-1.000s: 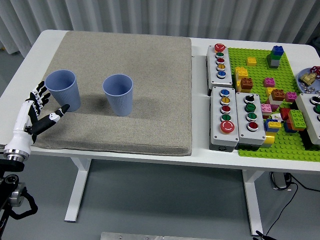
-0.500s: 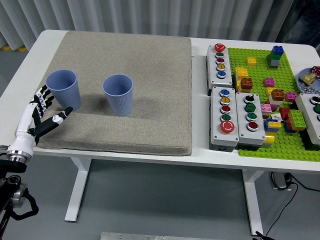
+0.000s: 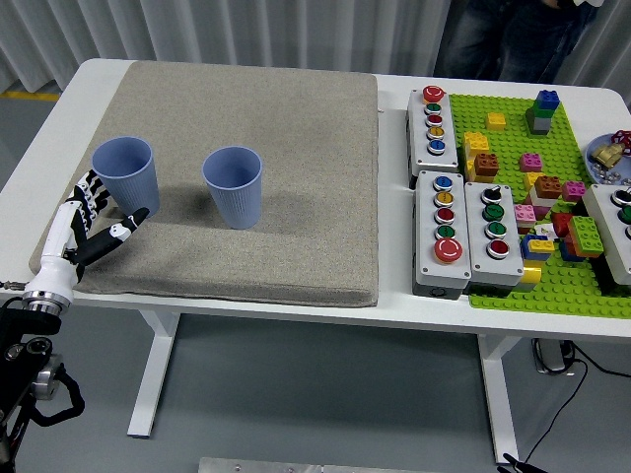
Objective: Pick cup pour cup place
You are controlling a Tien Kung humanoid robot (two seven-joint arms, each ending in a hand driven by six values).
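Two blue ribbed cups stand upright on a grey-beige mat (image 3: pixel 256 118). The left cup (image 3: pixel 125 176) is near the mat's left edge, the right cup (image 3: pixel 234 185) about a cup's width to its right. My left hand (image 3: pixel 105 212) comes in from the lower left with its fingers spread, reaching the base of the left cup. Its thumb points at the cup's lower right and the other fingers lie along the cup's left side. The hand holds nothing. Whether either cup has anything inside is not visible.
To the right of the mat stand button boxes (image 3: pixel 461 231) and a green brick baseplate (image 3: pixel 552 286) with several loose bricks. A small dish (image 3: pixel 611 158) sits at the far right. A person's dark legs (image 3: pixel 513 39) show beyond the table's far edge.
My left hand has barely moved and is still at the foot of the left cup. A person has appeared at the table's far side.
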